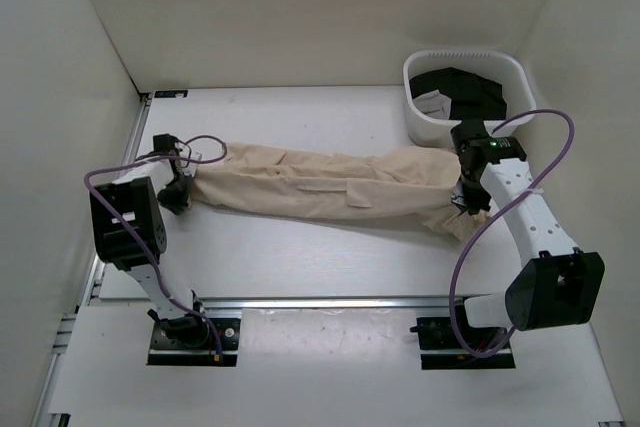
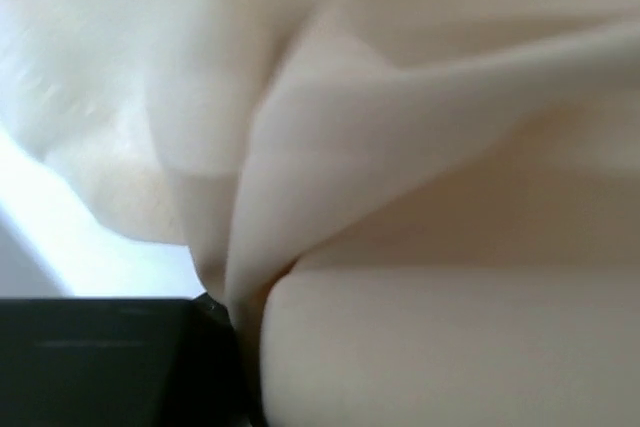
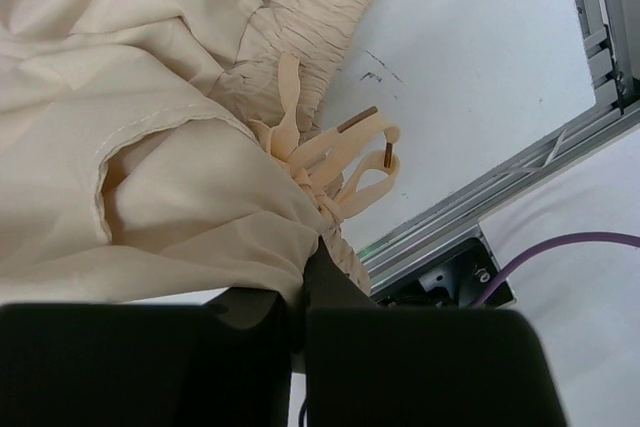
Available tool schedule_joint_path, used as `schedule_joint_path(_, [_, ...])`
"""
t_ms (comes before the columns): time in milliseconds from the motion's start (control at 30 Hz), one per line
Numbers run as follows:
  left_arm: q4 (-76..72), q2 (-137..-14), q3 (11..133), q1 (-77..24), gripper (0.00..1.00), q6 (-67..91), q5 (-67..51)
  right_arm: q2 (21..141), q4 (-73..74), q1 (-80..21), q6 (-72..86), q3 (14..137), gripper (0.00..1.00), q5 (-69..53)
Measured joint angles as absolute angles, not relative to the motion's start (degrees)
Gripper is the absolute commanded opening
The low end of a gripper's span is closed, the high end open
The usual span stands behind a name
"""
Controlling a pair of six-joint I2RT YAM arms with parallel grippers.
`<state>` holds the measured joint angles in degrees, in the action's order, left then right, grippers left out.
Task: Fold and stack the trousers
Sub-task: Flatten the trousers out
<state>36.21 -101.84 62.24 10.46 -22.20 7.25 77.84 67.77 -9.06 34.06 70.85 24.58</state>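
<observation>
A pair of beige trousers (image 1: 320, 185) lies stretched lengthwise across the middle of a white table (image 1: 300, 267), seen from above. The two legs lie close together and run towards the left. The gathered waistband (image 3: 320, 7) is at the right end, with its drawstring (image 3: 330, 162) tied in a loose bow.

The left tool (image 1: 180, 192) is clamped shut on the cloth at the leg ends. Its wrist camera shows almost nothing but pale fabric pressed close. The right tool (image 1: 468, 202) is closed on the edge of the cloth beside the waistband, with fabric pinched between its dark fingers.

The task appears to be at an early stage. The trousers look spread out and held at both ends, but no fold is visible. The cloth is wrinkled, with some bunching near the waist. Folding and stacking both seem to remain.

At the far right corner of the table stands a white basket (image 1: 415, 122) holding black garments (image 1: 465, 92) and a light grey piece of cloth. It sits near the right arm, just beyond the waist end. A purple cable (image 1: 458, 267) loops off each arm, and a metal rail (image 3: 480, 197) runs along the near edge of the table. Nothing lies on top of the trousers.
</observation>
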Motion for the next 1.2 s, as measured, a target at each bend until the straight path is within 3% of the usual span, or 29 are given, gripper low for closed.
schedule_joint_path(367, [30.79,-86.67,44.93,20.67,0.14,-48.71,19.53,76.4,69.08,-10.11,32.73,67.16,0.0,24.69])
schedule_joint_path(433, [29.91,-83.13,40.45,21.08,0.21,-53.52,22.26,75.5,69.14,-10.09,32.56,64.73,0.04,24.21])
schedule_joint_path(533, [29.69,-80.38,33.47,22.0,0.32,-59.7,26.76,73.82,68.62,-10.09,32.88,57.95,0.44,21.37])
schedule_joint_path(567, [30.04,-79.96,31.66,22.31,0.42,-61.52,28.03,73.38,68.9,-10.09,32.64,54.89,0.71,19.92])
schedule_joint_path(633, [30.87,-79.29,30.3,22.87,0.6,-64.88,29.85,72.16,69.12,-10.09,33.78,51.2,0.83,17.93])
schedule_joint_path(700, [30.81,-77.89,30.24,23.18,0.82,-67.7,31.24,70.08,69.93,-10.09,34.09,49.8,0.87,16.29])
schedule_joint_path(767, [30.65,-75.57,30.28,23.33,0.97,-70.28,32.27,68.18,71.33,-10.09,34.35,50.94,0.87,15.62])
schedule_joint_path(967, [34.37,-71.9,35.57,24.69,0.98,-75.16,33.56,62.37,73.89,-10.09,39.2,62.7,0.89,14.39])
schedule_joint_path(1100, [35.81,-72.86,41.19,25.02,0.98,-73.97,33.3,53.32,73.03,-9.98,49.5,58.89,0.75,12.8])
schedule_joint_path(1133, [36.14,-73.87,42.65,24.99,0.98,-72.51,32.97,50.5,72.71,-9.8,52.97,55.92,0.63,12.64])
schedule_joint_path(1200, [36.86,-77.84,46.7,24.8,0.98,-68.38,32.1,44.86,72.38,-9.65,60.95,49.25,0.51,13.1])
